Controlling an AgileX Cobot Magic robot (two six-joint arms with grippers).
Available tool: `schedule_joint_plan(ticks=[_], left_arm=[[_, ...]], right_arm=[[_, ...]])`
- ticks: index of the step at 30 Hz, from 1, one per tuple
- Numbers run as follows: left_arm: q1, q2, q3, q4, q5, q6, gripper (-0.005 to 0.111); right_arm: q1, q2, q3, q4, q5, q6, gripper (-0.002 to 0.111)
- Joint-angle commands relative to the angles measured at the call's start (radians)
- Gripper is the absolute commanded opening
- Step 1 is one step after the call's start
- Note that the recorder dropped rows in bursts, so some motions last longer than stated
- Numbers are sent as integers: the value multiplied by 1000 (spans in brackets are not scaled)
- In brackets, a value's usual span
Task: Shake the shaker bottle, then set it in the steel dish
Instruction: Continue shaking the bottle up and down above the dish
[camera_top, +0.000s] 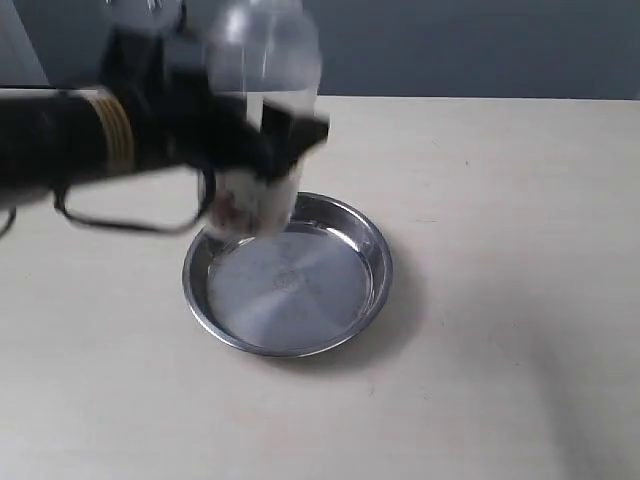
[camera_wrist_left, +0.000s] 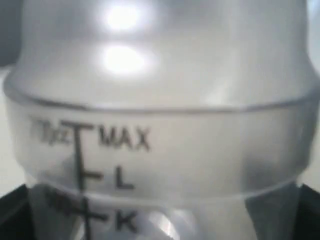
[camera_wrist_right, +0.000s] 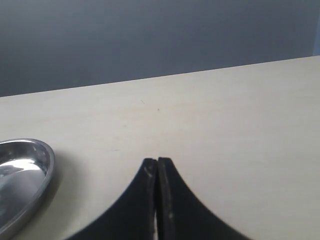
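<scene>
While the left arm (camera_top: 60, 140) lies level from nine o'clock, its pincer (camera_top: 255, 140) grips a frosted plastic shaker bottle (camera_top: 268, 60) above a shiny steel dish (camera_top: 300, 300)

The table (camera_top: 500, 220) I work over is a pale cream top filling most of the frame, its far edge running across the upper part. Only one thing lies on it: the steel dish (camera_top: 383, 268), round and shiny, sitting flat just left of centre.

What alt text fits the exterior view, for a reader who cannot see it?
The left arm's jaws grip a frosted shaker bottle, motion-blurred, over the far left rim of an empty steel dish on a pale table.
</scene>
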Motion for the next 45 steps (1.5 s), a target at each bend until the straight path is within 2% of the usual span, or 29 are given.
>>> schedule_joint_plan(ticks=[1, 5, 9, 12, 14, 17, 19, 21, 24, 27, 30, 33, 35, 37, 41, 45], left_arm=[[-25, -86, -112, 60, -24, 8, 0], [-33, 50, 31, 32, -52, 2, 0], [-31, 0, -42, 39, -164, 10, 0], [-34, -28, -74, 48, -140, 10, 0], [-44, 31, -8, 24, -77, 8, 0], [-42, 147, 96, -11, -118, 8, 0], [-40, 121, 78, -11, -190, 8, 0], [-40, 35, -2, -7, -272, 22, 0], [-47, -24, -92, -5, -165, 99, 0], [-79, 68, 9, -20, -69, 81, 0], [-81, 155, 71, -34, -123, 81, 0], [-81, 64, -15, -34, -186, 113, 0], [-81, 12, -80, -34, -146, 166, 0], [-83, 29, -60, -34, -84, 142, 0], [-83, 163, 42, -64, -97, 129, 0], [-74, 32, -79, -68, -140, 163, 0]], right_arm=[[2, 2, 1, -4, -13, -4, -1], [2, 2, 1, -4, -13, -4, -1], [2, 2, 1, -4, -15, -4, -1], [2, 2, 1, -4, -15, -4, -1], [2, 2, 1, -4, -15, -4, -1], [2, 2, 1, -4, -15, -4, -1], [2, 2, 1, -4, -15, -4, -1], [2, 2, 1, -4, -15, -4, -1], [2, 2, 1, -4, -13, -4, -1], [2, 2, 1, -5, -13, -4, -1], [2, 2, 1, -5, -13, -4, -1], [2, 2, 1, -5, -13, -4, -1], [2, 2, 1, -5, -13, -4, -1], [2, 2, 1, -5, -13, -4, -1], [2, 2, 1, -3, -13, -4, -1], [2, 2, 1, -3, -13, -4, -1]])
